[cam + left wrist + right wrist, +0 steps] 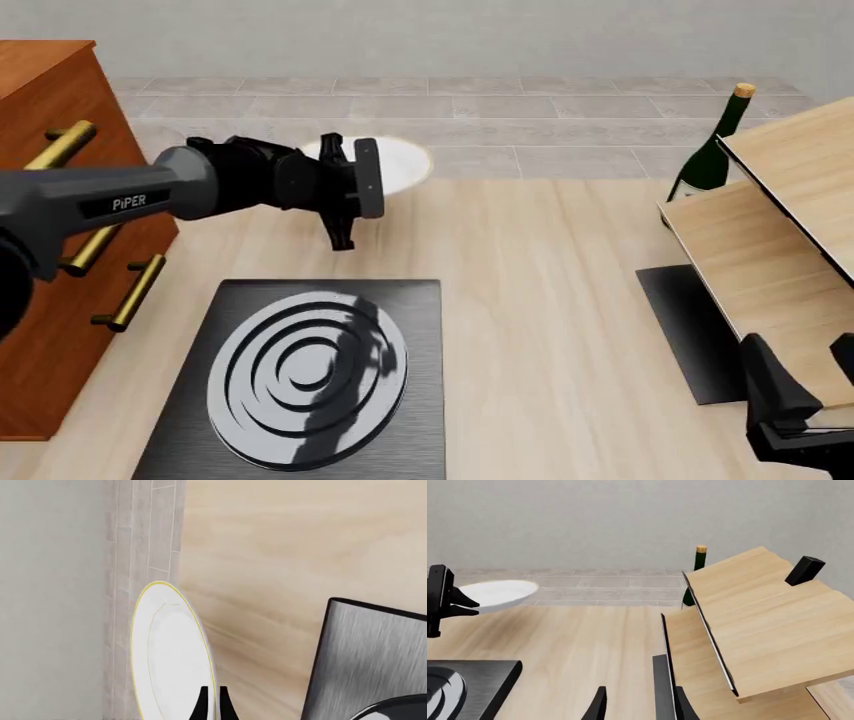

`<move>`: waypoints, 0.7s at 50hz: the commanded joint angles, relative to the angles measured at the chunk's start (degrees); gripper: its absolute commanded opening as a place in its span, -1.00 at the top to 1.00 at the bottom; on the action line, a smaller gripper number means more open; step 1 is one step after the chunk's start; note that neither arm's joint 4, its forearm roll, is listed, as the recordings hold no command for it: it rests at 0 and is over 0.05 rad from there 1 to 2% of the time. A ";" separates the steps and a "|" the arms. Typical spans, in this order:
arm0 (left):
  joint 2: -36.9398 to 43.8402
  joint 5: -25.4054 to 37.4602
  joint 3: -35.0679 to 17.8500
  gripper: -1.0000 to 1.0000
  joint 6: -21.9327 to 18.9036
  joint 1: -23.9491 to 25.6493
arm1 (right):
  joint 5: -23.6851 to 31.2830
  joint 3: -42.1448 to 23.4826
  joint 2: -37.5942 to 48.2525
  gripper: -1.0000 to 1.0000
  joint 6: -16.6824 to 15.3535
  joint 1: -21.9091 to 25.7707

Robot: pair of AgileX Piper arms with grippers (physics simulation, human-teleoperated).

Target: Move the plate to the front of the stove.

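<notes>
The plate (170, 650) is white with a thin gold rim, and my left gripper (213, 702) is shut on its edge. In the front view the plate (403, 160) is held above the table's far edge, beyond the stove (307, 375), with the left gripper (371, 178) on its near side. The right wrist view shows the plate (497, 594) tilted and off the table. The stove (367, 650) is a black slab with a ringed grey burner. My right gripper (805, 385) stands open and empty at the front right, far from both.
A brown drawer cabinet (54, 200) with brass handles stands at the left beside the stove. A slanted wooden rack (774, 230) and a green bottle (707, 150) occupy the right, above a plain black mat (681, 320). Tiled floor lies beyond the table's far edge.
</notes>
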State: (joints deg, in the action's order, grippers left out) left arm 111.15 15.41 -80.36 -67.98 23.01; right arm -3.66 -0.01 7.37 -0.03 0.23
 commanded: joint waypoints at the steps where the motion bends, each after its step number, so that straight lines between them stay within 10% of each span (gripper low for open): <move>1: 0.70 -1.05 0.33 1.00 0.03 -0.24 | -0.03 0.00 0.05 -1.00 -0.01 0.00; 35: 4.91 -2.35 -0.83 1.00 0.02 -1.85 | -0.22 0.00 0.34 -1.00 -0.02 0.03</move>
State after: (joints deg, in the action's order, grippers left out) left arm 115.14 13.51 -80.46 -67.69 21.55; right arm -3.84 -0.01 7.63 -0.06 0.24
